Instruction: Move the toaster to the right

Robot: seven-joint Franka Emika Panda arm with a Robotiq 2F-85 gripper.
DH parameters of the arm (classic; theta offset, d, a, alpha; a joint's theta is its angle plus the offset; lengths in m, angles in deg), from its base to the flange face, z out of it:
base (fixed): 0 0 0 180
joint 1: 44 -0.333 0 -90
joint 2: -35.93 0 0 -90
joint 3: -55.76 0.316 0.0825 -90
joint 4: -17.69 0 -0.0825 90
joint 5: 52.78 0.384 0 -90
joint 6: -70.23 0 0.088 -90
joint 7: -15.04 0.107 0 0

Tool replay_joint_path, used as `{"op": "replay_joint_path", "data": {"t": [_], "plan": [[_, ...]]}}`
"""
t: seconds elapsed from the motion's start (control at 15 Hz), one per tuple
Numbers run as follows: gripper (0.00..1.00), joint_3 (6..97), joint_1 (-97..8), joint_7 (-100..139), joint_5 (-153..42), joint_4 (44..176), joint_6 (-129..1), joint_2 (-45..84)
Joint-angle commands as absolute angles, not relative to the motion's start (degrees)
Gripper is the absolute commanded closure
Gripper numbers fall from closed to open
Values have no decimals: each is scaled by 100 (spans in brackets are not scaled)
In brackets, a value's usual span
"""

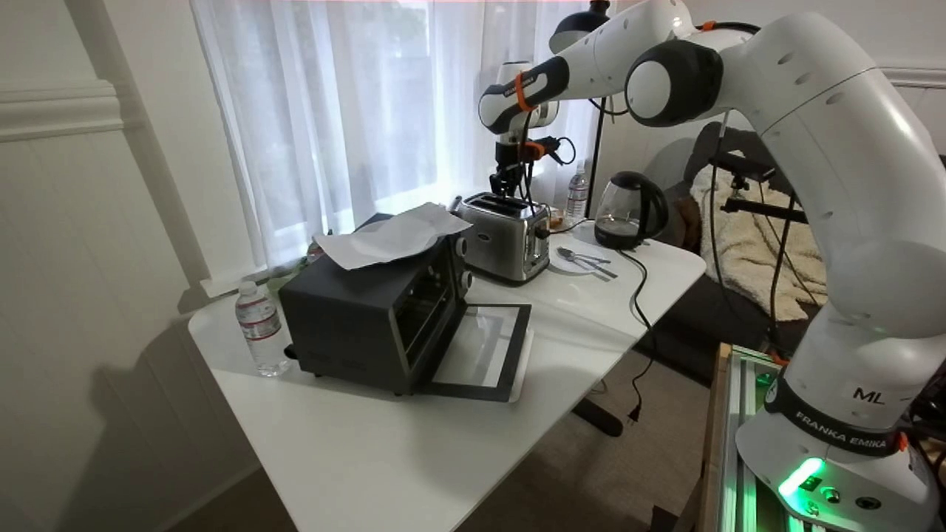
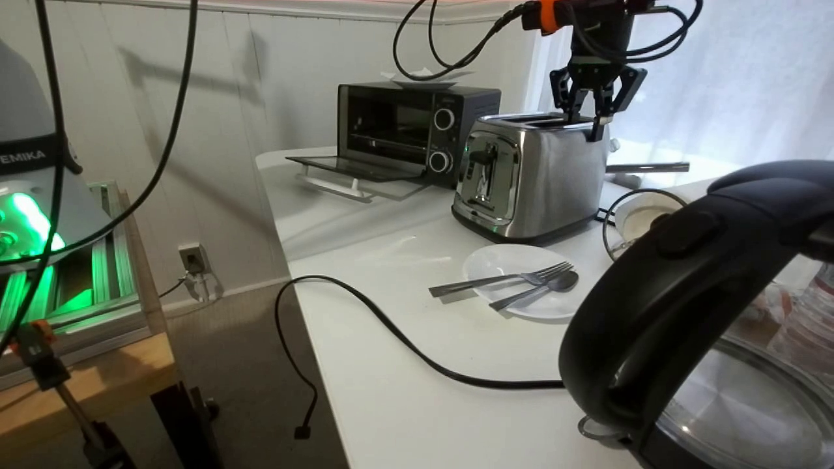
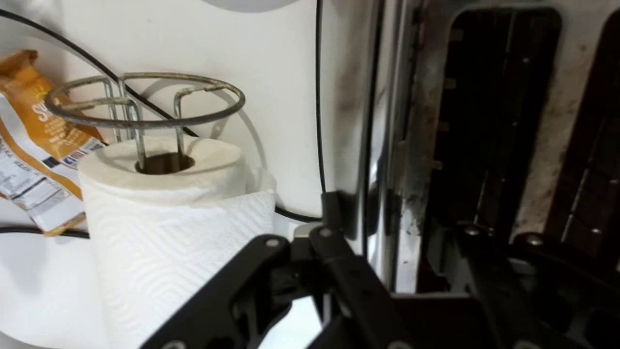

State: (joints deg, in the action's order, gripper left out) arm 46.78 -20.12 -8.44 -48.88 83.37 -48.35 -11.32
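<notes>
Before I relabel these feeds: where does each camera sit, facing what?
An exterior view: behind the black-handled glass kettle, facing the boxy silver toaster; black gripper and partial base show.
An exterior view: nearest the boxy dark-grey oven, facing toaster; white arm, base, gripper show.
Wrist view: on wrist, looking down at toaster; fingers show.
Both exterior views share kettle, toaster, oven.

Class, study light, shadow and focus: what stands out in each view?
In both exterior views, the sheer curtain glows brightly and the green base light glares; in an exterior view, an angular shadow crosses the panelled wall, and a water bottle looks blurred; in the wrist view, the pop-up toaster has near-black slots.
</notes>
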Motion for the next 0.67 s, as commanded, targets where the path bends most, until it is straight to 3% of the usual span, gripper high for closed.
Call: {"op": "replay_joint_path", "data": {"t": [0.0,0.6], "plan": [[83,4486,-1963,-390,-4889,8079,-4716,-1175],[83,4369,-1939,43,-4891,8006,-4695,-1213]]}}
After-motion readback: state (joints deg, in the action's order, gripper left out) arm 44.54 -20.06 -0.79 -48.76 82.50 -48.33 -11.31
